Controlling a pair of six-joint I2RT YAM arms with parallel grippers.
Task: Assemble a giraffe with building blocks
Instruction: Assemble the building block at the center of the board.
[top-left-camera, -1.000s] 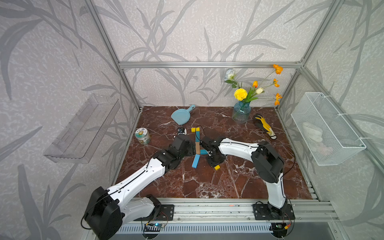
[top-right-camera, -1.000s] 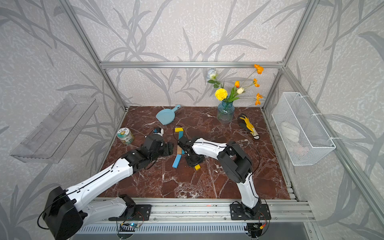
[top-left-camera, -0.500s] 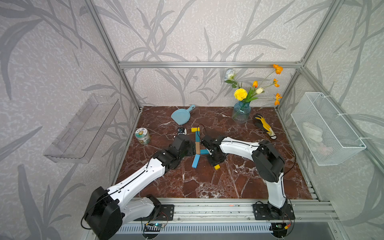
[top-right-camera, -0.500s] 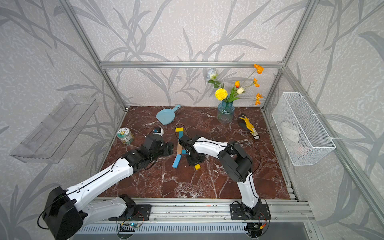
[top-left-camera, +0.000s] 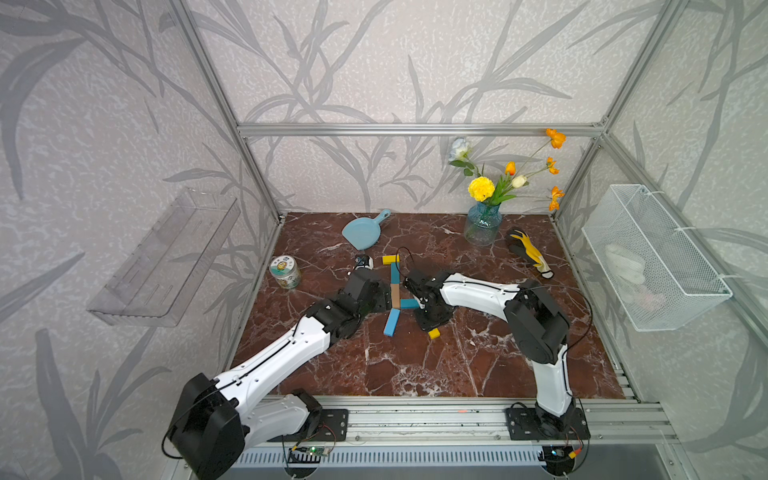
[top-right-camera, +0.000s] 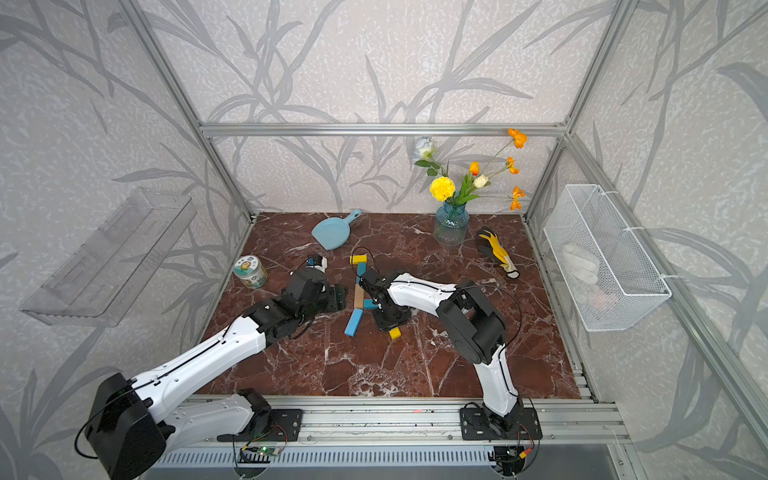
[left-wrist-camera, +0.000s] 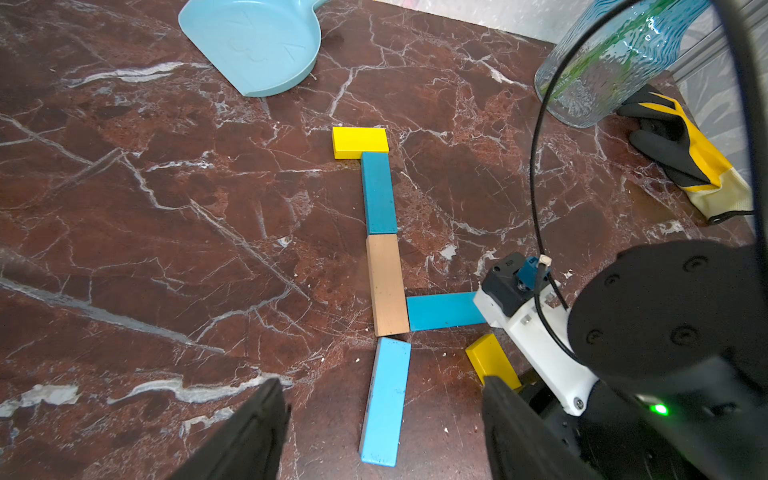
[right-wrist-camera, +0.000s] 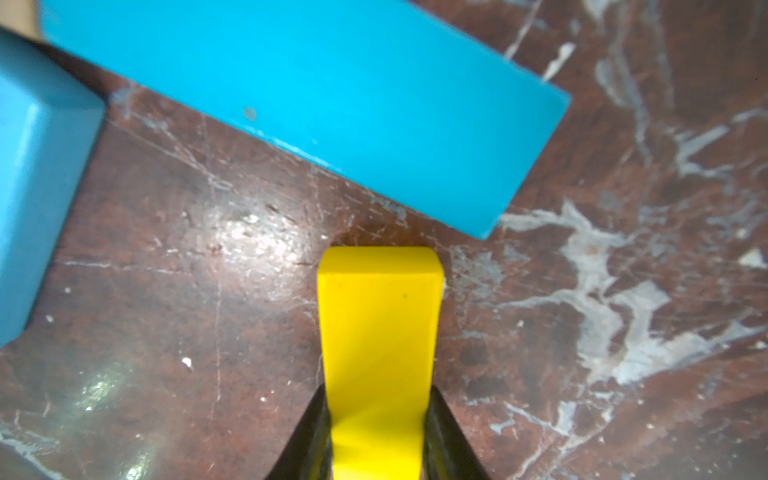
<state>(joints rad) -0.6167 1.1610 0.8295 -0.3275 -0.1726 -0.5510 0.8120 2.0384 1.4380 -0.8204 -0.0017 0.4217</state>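
Clamped yellow leg bar (right-wrist-camera: 378, 324) in right gripper (right-wrist-camera: 378, 415), just short of teal body bar (right-wrist-camera: 291, 95) — risked shoving it askew if lowered crooked (left gripper (left-wrist-camera: 384, 397) open, empty).

Flat giraffe (left-wrist-camera: 386, 286); yellow leg (right-wrist-camera: 378, 332) just off teal body (right-wrist-camera: 307, 104).

1. Table (top-left-camera: 415, 365): dark red-brown marble with white veins.
2. Walls (top-left-camera: 374, 62): pale grey, printed with darker grey leaves.
3. In plain colours: short yellow block (left-wrist-camera: 360, 142), teal bar (left-wrist-camera: 378, 192), tan bar (left-wrist-camera: 387, 285), second teal bar (left-wrist-camera: 442, 311), light-blue bar (left-wrist-camera: 384, 401), yellow bar (right-wrist-camera: 378, 332).
4. Dustpan (left-wrist-camera: 253, 41): pale blue.
5. Vase (top-left-camera: 482, 226): blue-tinted glass.
6. Flowers (top-left-camera: 481, 188): yellow, orange, white.
7. Glove (top-left-camera: 530, 251): black and yellow.
8. Basket (top-left-camera: 665, 270): white wire.
9. Arms (top-left-camera: 286, 353): white with black joints.
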